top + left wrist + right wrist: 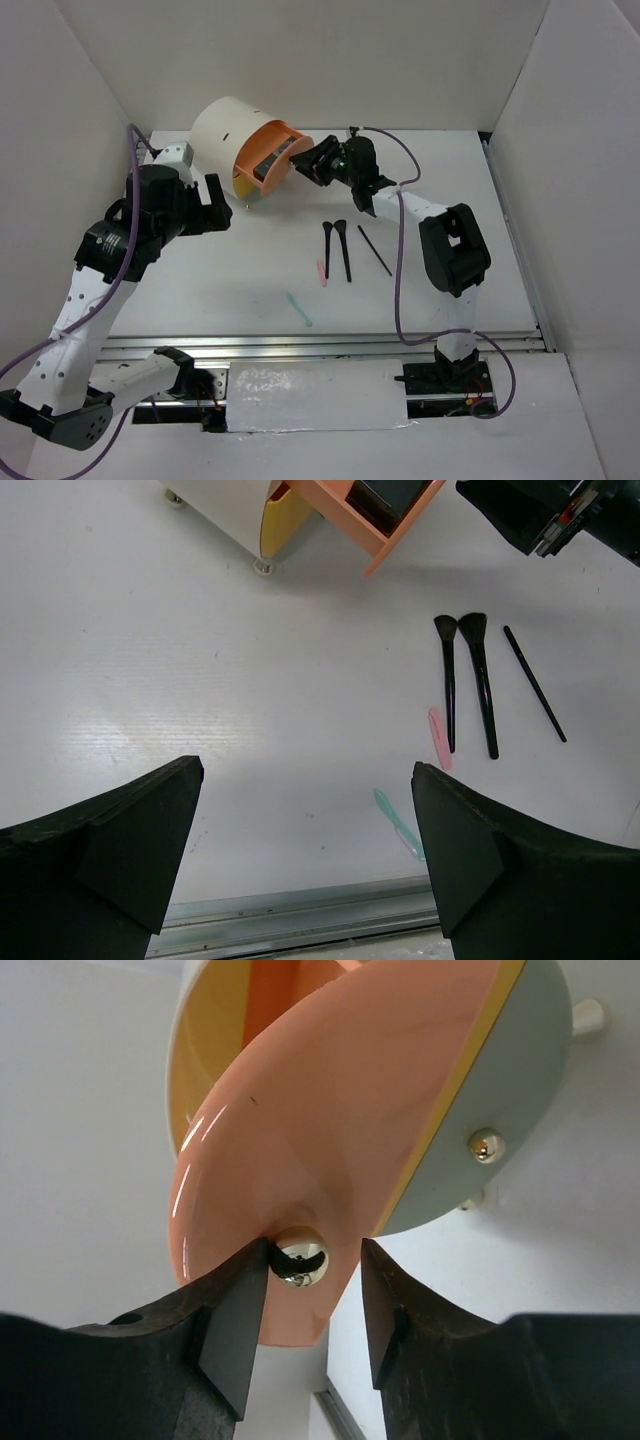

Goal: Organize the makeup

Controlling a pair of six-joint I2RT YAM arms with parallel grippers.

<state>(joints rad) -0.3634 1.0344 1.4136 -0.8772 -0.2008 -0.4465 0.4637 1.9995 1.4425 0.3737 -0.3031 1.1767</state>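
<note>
Orange drawer [283, 140] of cream box [225, 128] holds grey case [267, 166]; right tool [315, 1260] apart, straddling knob [300, 1257]. Brushes [340, 250], black stick [375, 250], pink stick [322, 272], teal stick [298, 309] on worktop [200, 285] near box. Left tool [307, 770] apart.

Both arms have smooth white shells joined by black, boxy joint housings. The left arm [75, 300] has a long white link dotted with rows of small dark holes, and it ends in a grey rounded cap by the desk's near left corner. The left cable [131, 150] is purple and thin. The right arm [455, 250] has a chunky black housing with a cut-out face above a slim white link. The right cable [399, 280] is also purple. The left gripper [305, 770] has broad, matte black, wedge-shaped fingers [110, 850]. The right gripper [312, 1255] is black too, with flat inner faces and bevelled tips.
</note>
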